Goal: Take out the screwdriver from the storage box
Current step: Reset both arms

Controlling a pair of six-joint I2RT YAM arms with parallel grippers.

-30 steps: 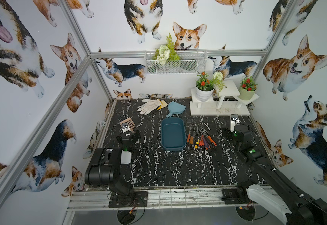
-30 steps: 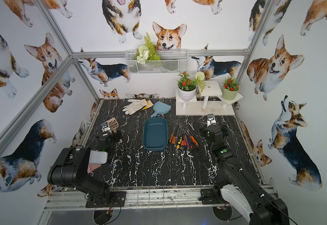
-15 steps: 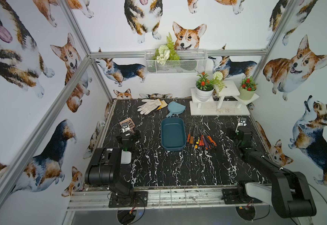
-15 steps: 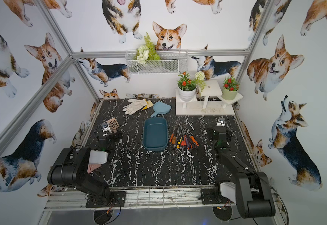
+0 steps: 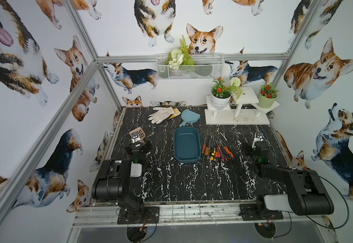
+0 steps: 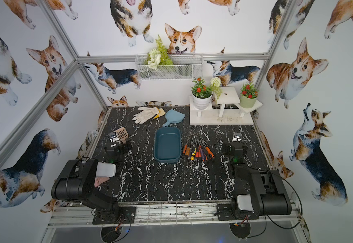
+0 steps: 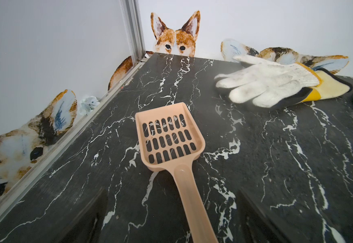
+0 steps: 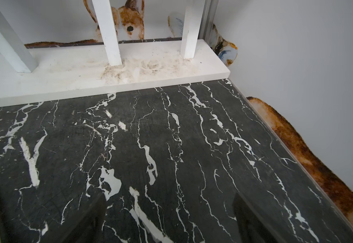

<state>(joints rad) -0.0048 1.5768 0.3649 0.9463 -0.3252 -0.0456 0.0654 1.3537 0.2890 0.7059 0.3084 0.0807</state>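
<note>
The dark teal storage box [image 5: 187, 145] [image 6: 167, 145] stands mid-table in both top views, and its inside shows only bare floor. Several screwdrivers [image 5: 217, 150] [image 6: 199, 151] with orange, red and yellow handles lie side by side on the table just right of it. My left gripper [image 5: 136, 140] [image 7: 171, 221] rests open at the table's left side, its dark fingers [image 7: 87, 216] either side of a scoop handle without touching it. At the right side my right gripper [image 5: 258, 138] [image 8: 169, 221] is open over bare marble.
A peach slotted scoop [image 7: 167, 141] lies in front of the left gripper. Work gloves [image 5: 163, 114] and a light blue dustpan [image 5: 189, 116] sit at the back. A white stand [image 5: 236, 120] with flower pots fills the back right corner. A wire basket [image 5: 189, 67] hangs on the wall.
The right arm has folded back toward its base, and its gripper has drifted slightly right, away from the screwdrivers. The left arm, box and screwdrivers have not moved.
</note>
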